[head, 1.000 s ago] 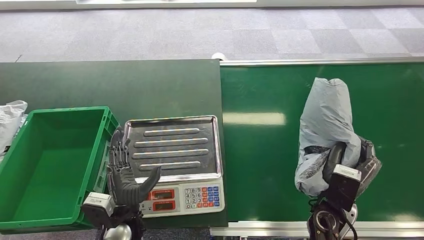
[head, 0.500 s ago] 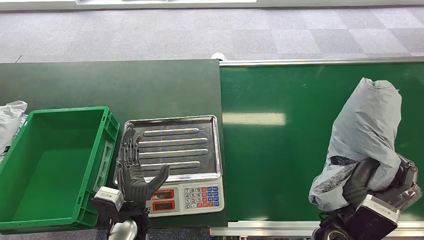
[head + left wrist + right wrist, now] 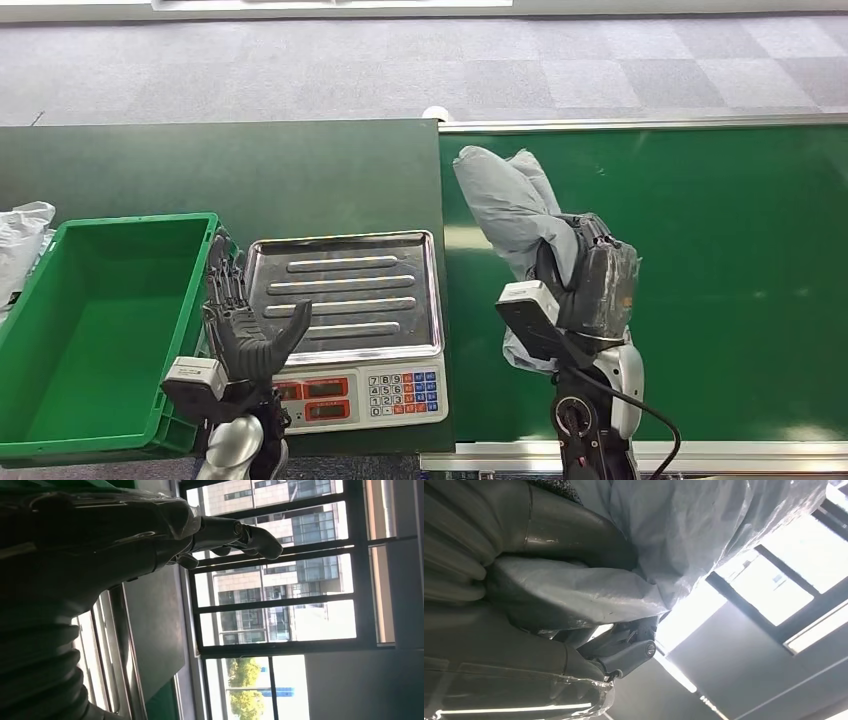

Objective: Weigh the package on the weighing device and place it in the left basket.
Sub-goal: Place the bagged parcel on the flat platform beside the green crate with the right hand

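package | gripped in right hand, fingers wrapped round its grey bag, carried above green belt just right of scale, likely for weighing | left hand spread, empty, at scale's left edge beside basket, probably waiting to take over

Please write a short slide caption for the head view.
Right hand holds grey package beside the scale; left hand open.

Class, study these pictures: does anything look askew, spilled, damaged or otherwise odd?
Nothing stands out. The right hand holds the grey package beside the empty scale; the green basket sits upright.
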